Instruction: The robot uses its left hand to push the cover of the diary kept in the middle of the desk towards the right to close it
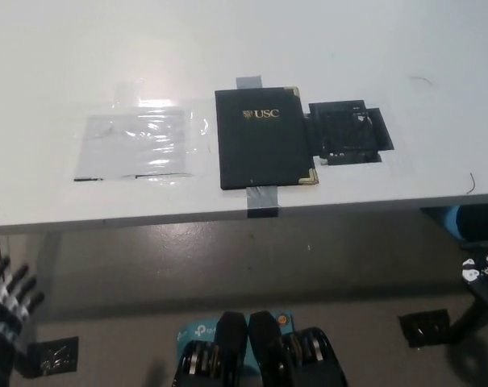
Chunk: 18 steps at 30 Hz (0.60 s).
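Observation:
The black diary (264, 137) lies shut in the middle of the white desk (227, 48), its cover up with gold USC lettering and gold corners. Grey tape holds it at its top and bottom edges. My white left hand (6, 298) hangs in front of the desk's front edge at the far lower left, fingers spread, holding nothing, well away from the diary. My black right hand (481, 270) shows only partly at the right edge, below the desk; its state is unclear.
A clear plastic sheet (139, 145) is taped flat to the left of the diary. A black flat piece (348, 131) lies against the diary's right side. A teal box (197, 329) sits on the floor below.

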Motion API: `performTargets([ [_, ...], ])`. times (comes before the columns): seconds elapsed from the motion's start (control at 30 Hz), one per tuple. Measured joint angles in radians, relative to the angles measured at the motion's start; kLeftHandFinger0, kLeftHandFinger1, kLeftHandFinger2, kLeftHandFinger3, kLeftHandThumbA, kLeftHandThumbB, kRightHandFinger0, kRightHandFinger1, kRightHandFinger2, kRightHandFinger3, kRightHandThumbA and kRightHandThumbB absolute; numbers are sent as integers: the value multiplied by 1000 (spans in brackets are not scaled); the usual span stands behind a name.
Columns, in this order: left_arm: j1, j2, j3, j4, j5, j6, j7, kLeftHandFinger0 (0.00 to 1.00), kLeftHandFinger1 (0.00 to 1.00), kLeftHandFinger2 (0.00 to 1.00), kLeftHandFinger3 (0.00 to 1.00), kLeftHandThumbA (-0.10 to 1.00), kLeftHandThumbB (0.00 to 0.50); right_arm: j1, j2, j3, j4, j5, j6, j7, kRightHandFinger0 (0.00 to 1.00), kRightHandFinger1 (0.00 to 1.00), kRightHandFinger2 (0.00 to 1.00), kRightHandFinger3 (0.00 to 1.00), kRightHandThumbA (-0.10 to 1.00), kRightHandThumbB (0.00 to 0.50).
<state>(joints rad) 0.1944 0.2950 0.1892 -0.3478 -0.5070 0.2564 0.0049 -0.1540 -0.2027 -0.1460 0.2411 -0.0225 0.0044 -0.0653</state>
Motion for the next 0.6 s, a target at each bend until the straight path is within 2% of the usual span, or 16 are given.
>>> performTargets([
  [0.07, 6, -1, -9, 46, 33, -34, -12, 1000, 1000, 1000, 1000, 1000, 367, -2, 0, -1, 0, 0, 0, 0, 0, 0, 153, 471, 308, 259],
  [0.17, 4, -4, -20, 104, 70, -80, -26, 1000, 1000, 1000, 1000, 1000, 372, -4, 0, -2, 3, 0, 0, 0, 0, 0, 154, 469, 303, 252],
  [0.2, 2, -6, -23, 118, 80, -95, -30, 1000, 1000, 1000, 1000, 1000, 353, -4, 0, -2, 3, 0, 0, 0, 0, 0, 149, 470, 307, 256],
  [0.27, -11, -13, -25, 155, 103, -129, -36, 1000, 1000, 1000, 1000, 1000, 350, -4, -1, -4, 5, 0, 0, 0, 0, 2, 154, 475, 311, 255],
  [0.33, -29, -22, -26, 195, 121, -163, -42, 1000, 1000, 1000, 1000, 1000, 305, -4, -2, -5, 6, 0, 0, 0, 0, 1, 156, 484, 323, 253],
  [0.5, -54, -41, -22, 268, 152, -220, -55, 1000, 1000, 1000, 1000, 1000, 299, -9, -3, -5, 15, 0, -2, 0, 0, 0, 148, 478, 326, 263],
  [0.6, -61, -52, -14, 306, 162, -241, -55, 1000, 1000, 1000, 1000, 1000, 328, -13, -2, -5, 17, 1, -2, 0, 0, 0, 135, 465, 335, 276],
])
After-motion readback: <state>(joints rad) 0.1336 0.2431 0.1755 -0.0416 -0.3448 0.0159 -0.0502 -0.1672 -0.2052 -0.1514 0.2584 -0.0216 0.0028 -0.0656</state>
